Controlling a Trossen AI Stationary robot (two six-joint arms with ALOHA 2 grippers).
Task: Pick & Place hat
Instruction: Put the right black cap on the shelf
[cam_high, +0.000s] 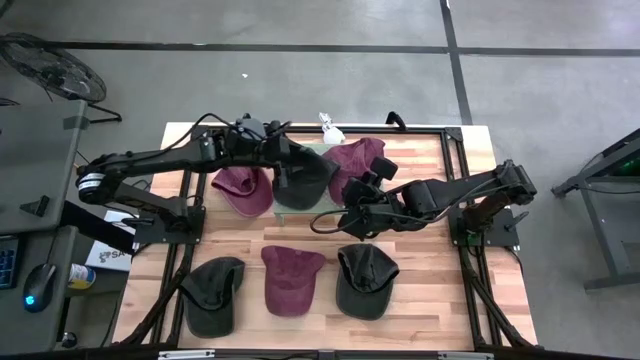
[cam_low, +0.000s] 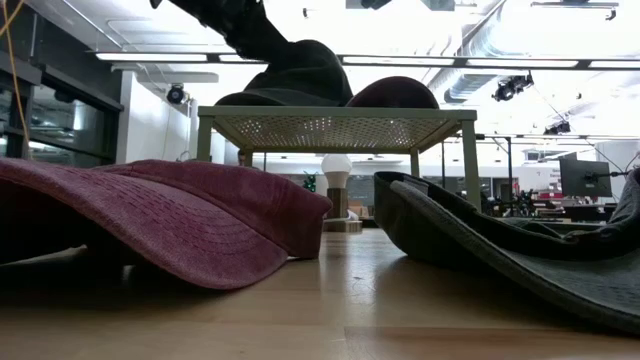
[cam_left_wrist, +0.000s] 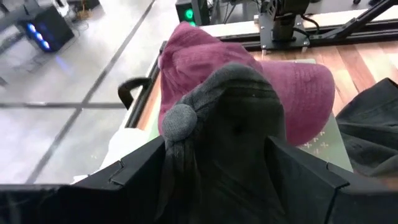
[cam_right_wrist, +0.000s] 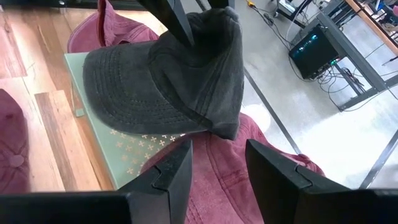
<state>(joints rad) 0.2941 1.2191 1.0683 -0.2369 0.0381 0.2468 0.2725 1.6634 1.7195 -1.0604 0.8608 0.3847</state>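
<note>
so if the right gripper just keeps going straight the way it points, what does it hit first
Most likely the maroon hat lying on the green stand: it fills the gap between the right gripper's open fingers. The dark hat sits just beyond, though depth is hard to judge.

Wooden desk (cam_high: 420, 290) sits on a grey floor (cam_high: 300, 80), fan (cam_high: 50, 70) off in the corner, computer mouse (cam_high: 38, 283) nearby.

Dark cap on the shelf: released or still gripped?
Gripped: left gripper fingers pinch the dark cap crown over the shelf.
</note>
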